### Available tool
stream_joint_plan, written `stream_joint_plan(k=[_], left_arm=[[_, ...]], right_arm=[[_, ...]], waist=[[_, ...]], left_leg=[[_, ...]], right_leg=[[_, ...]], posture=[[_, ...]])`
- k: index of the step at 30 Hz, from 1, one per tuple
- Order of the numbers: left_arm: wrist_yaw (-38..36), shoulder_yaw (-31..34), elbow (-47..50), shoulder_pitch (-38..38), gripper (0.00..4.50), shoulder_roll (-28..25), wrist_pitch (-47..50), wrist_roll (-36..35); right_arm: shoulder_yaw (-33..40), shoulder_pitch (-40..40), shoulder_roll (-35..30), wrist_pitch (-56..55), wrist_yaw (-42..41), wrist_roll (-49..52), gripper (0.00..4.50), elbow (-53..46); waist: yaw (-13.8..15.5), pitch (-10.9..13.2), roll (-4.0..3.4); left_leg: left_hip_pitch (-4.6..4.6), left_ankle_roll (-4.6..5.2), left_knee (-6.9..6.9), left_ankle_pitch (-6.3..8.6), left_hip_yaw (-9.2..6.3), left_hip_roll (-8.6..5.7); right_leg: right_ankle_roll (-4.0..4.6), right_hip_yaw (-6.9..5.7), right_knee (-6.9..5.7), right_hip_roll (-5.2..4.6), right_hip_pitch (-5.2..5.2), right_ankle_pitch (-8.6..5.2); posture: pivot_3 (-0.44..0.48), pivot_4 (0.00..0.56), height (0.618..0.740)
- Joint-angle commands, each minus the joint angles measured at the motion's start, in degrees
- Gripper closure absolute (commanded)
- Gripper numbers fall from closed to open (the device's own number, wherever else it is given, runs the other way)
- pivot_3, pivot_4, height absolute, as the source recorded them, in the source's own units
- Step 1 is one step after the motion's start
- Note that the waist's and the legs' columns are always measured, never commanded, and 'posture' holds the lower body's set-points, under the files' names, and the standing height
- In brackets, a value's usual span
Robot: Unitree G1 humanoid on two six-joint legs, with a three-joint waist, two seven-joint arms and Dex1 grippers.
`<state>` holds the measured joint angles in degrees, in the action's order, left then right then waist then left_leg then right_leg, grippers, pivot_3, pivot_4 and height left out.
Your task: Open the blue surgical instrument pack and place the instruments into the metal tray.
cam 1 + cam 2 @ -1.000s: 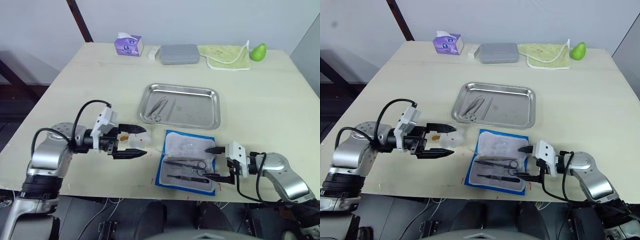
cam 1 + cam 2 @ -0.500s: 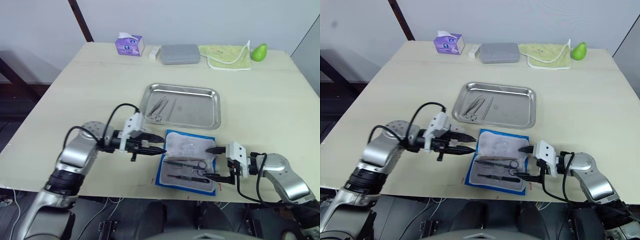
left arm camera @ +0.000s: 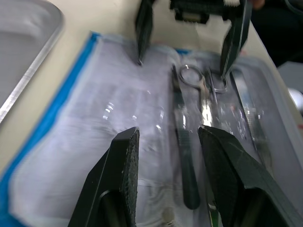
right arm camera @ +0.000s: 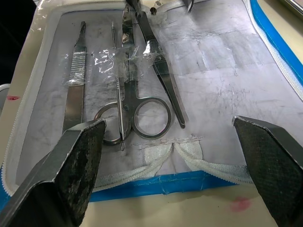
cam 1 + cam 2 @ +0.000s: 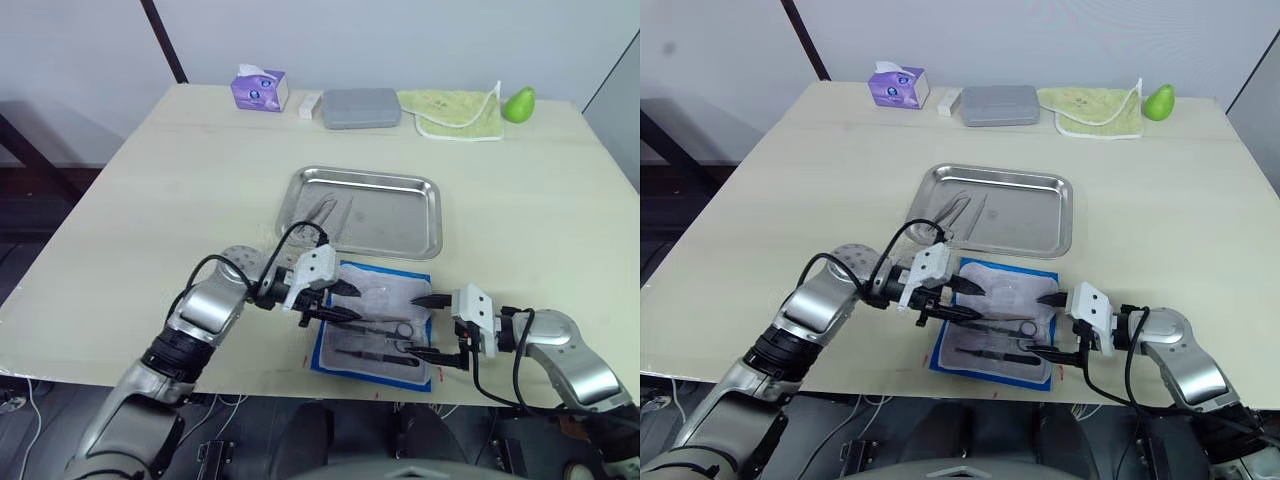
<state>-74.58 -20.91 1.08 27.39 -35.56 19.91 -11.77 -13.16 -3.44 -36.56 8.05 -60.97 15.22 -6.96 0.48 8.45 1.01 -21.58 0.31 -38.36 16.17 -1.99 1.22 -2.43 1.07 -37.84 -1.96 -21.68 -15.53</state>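
The blue surgical instrument pack (image 5: 375,325) is seen lying open on the table (image 5: 180,190) just at six o'clock of the metal tray (image 5: 400,222), in which a few instruments (image 5: 322,211) already lie. The left gripper (image 5: 347,302) is held with fingers apart over the pack's nine o'clock side, above the scissors (image 4: 135,111) and other tools still under the clear sheet. The right gripper (image 5: 426,326) is spread wide at the pack's three o'clock edge, with nothing held.
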Motion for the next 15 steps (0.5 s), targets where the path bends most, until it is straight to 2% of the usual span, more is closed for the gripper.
stream_joint_plan(k=[1, 15], left_arm=[[0.67, -0.21, 0.33, 0.22, 2.37, 0.35, -1.59, 1.04], [0.78, -1.13, -2.61, 0.56, 2.37, 0.82, -5.74, 4.48]], right_arm=[[-2.72, 2.85, -0.42, 3.31, -0.01, -2.37, 0.00, 3.35], [-2.89, 2.11, -0.08, 2.98, 0.03, -2.61, 0.00, 4.15]], waist=[[0.02, 0.00, 0.00], [0.01, 0.00, 0.00]], left_leg=[[0.00, 0.00, 0.00, 0.00, 0.00, 0.00], [0.01, 0.00, 0.00, 0.00, -0.01, 0.00]], right_leg=[[0.00, 0.00, 0.00, 0.00, 0.00, 0.00], [0.00, 0.00, -0.01, 0.00, 0.00, 0.00]], posture=[[0.000, 0.150, 0.740], [0.000, 0.150, 0.740]])
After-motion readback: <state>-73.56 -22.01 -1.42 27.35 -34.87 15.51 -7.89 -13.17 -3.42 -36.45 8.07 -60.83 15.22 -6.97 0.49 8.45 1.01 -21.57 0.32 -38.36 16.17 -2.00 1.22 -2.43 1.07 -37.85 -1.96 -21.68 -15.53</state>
